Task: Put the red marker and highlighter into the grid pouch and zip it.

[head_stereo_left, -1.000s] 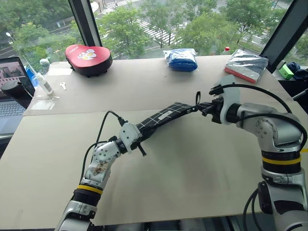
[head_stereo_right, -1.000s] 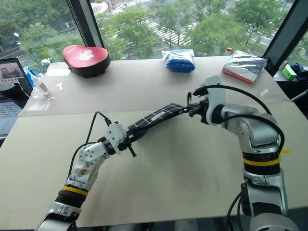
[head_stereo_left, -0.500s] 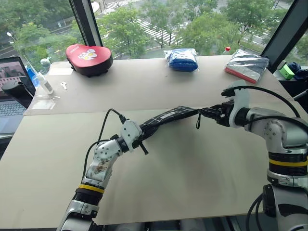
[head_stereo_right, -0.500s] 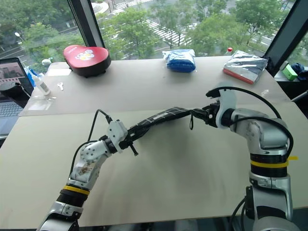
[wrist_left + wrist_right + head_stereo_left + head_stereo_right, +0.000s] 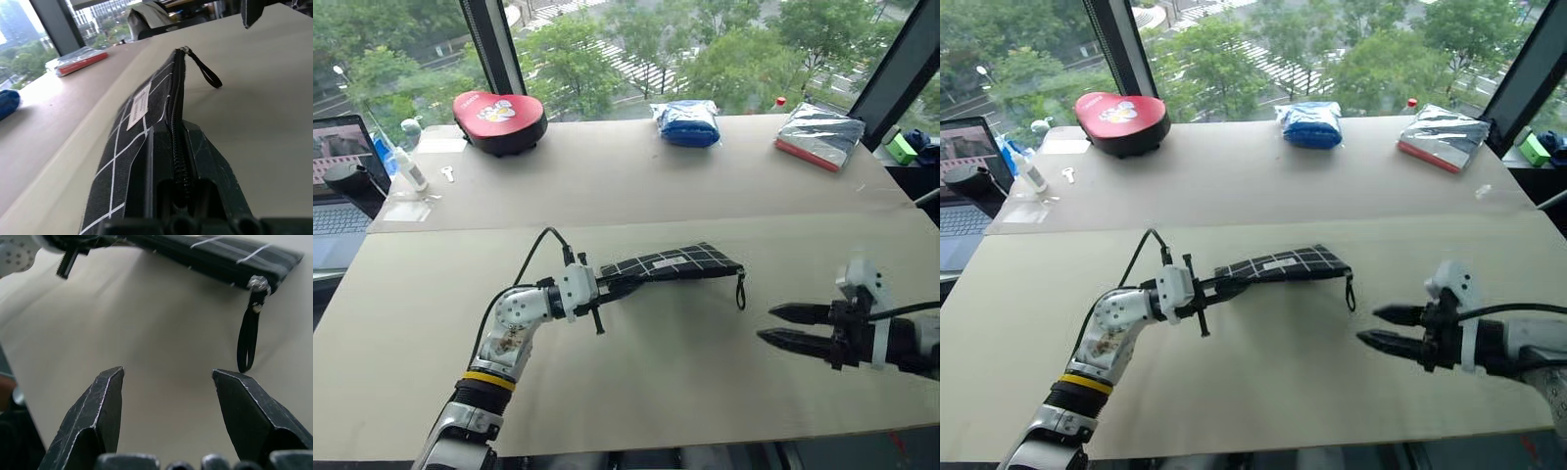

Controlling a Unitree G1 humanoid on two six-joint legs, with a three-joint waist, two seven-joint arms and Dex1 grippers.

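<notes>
The grid pouch [image 5: 671, 263] is held edge-up just over the table [image 5: 636, 362] near its middle, clamped at one end by the left gripper [image 5: 607, 289], zipper closed with pull cord [image 5: 741, 290] dangling, while the right gripper [image 5: 784, 326] is spread apart and empty, well apart from it.

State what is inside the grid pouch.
The grid pouch, clamped by the left tool, shows a zipper run to its end. Its fabric hides the contents, so nothing inside can be seen.
</notes>
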